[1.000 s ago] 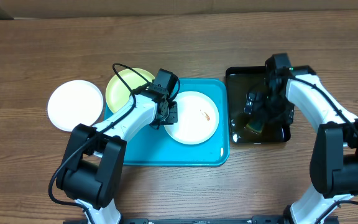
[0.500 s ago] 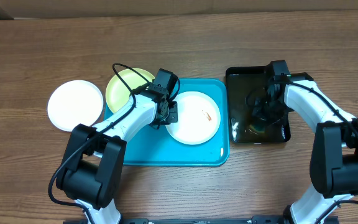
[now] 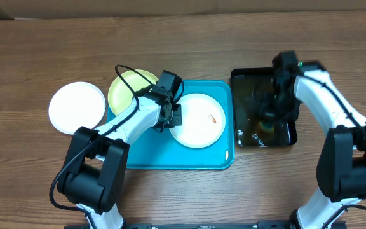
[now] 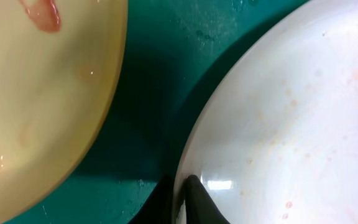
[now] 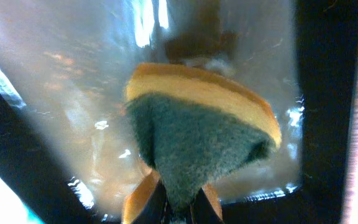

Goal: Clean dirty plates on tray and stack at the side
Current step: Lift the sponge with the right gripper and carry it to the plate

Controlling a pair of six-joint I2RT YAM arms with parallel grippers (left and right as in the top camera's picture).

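Note:
On the turquoise tray [image 3: 164, 152] lies a white dirty plate [image 3: 199, 121] with a small orange smear. My left gripper [image 3: 173, 117] is shut on that plate's left rim, one finger above and one below the white plate [image 4: 291, 112], as the left wrist view shows around the gripper [image 4: 180, 190]. A lime-green plate [image 3: 129, 92] with a reddish smear overlaps the tray's upper left corner; the left wrist view shows this green plate [image 4: 36, 99] beside the tray [image 4: 148, 106]. My right gripper [image 3: 271, 116] hangs over the black basin [image 3: 246, 79], shut [image 5: 180, 204] on a yellow-and-green sponge [image 5: 197, 130].
A plain white plate [image 3: 77, 107] rests on the wooden table left of the tray. The black basin holds brownish water [image 5: 79, 112]. Bare wood runs along the table's front [image 3: 189, 191] and back.
The right gripper has closed on the sponge in the basin and shifted slightly toward the back. The left gripper has tightened on the white plate's rim; the left arm has not moved.

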